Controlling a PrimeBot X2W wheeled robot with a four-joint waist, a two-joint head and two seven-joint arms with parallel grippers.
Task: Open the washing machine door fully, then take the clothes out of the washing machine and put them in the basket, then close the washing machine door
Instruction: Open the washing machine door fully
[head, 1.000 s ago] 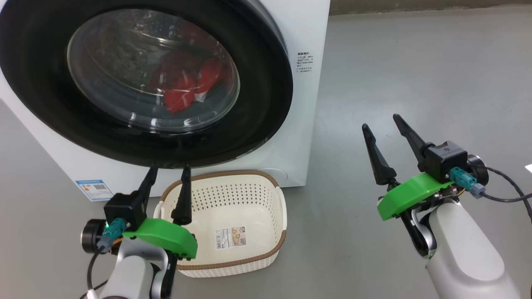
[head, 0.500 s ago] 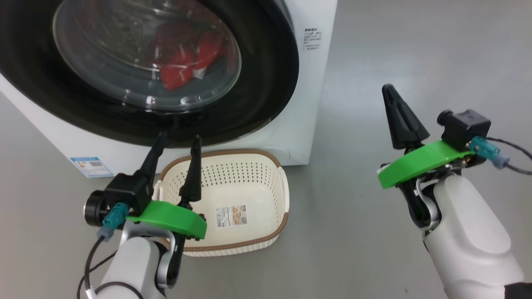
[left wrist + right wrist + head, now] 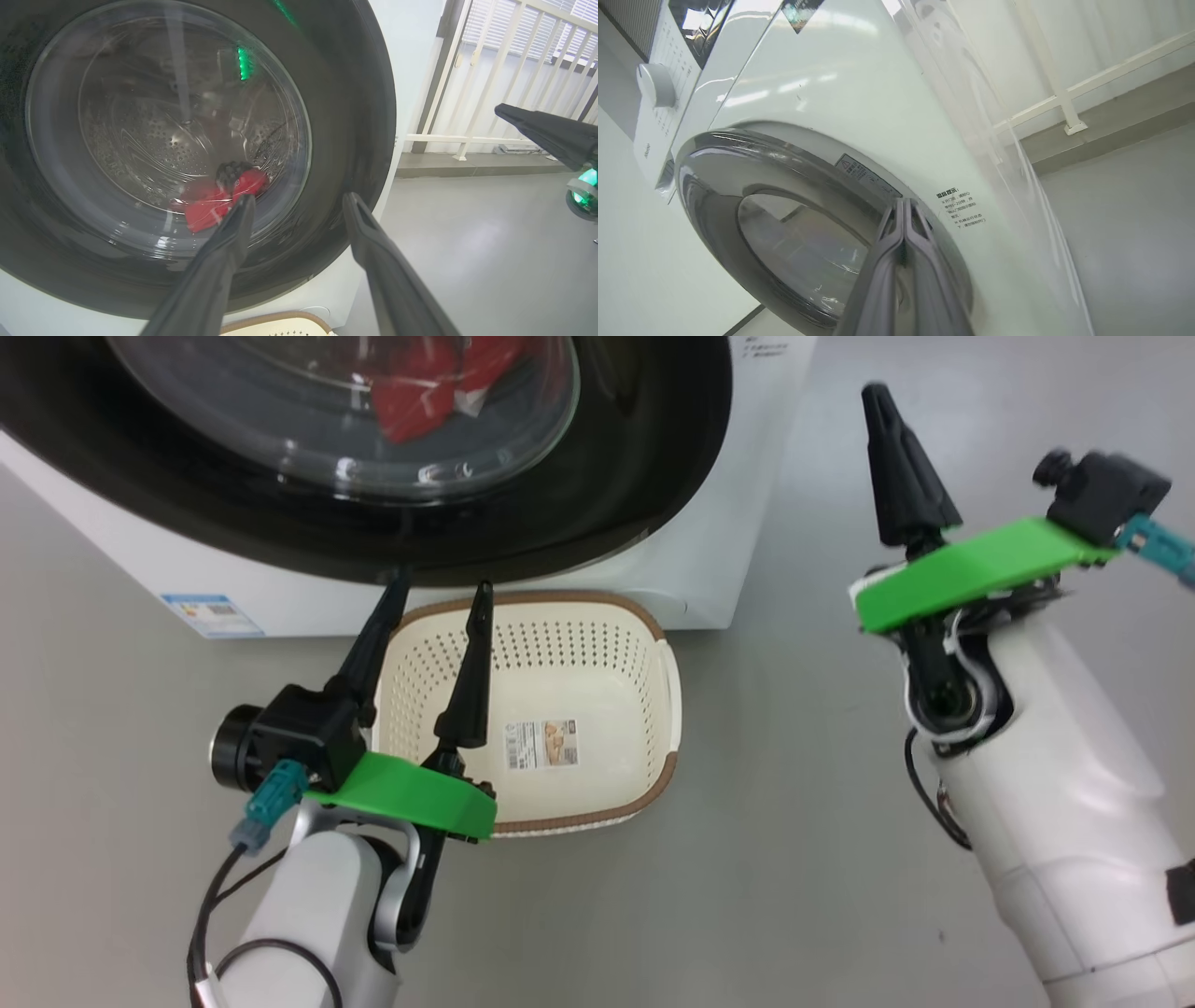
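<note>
The large round glossy black washing machine door (image 3: pixel 607 476) sits shut just ahead of the left gripper's (image 3: pixel 439 586) wide-spread jaws, with the bright red clothes (image 3: pixel 205 212) behind its glass. The cream perforated plastic basket (image 3: pixel 560 653) lies beneath those fingers. The right gripper (image 3: pixel 882 401), jaws pressed together and empty, is aimed at the door's edge.

Grey floor (image 3: pixel 794 859) under washing machine (image 3: pixel 719 513), basket (image 3: pixel 597 653)

Head view steeply downward; wrist views close; all three on the washing machine door (image 3: pixel 355 116)
</note>
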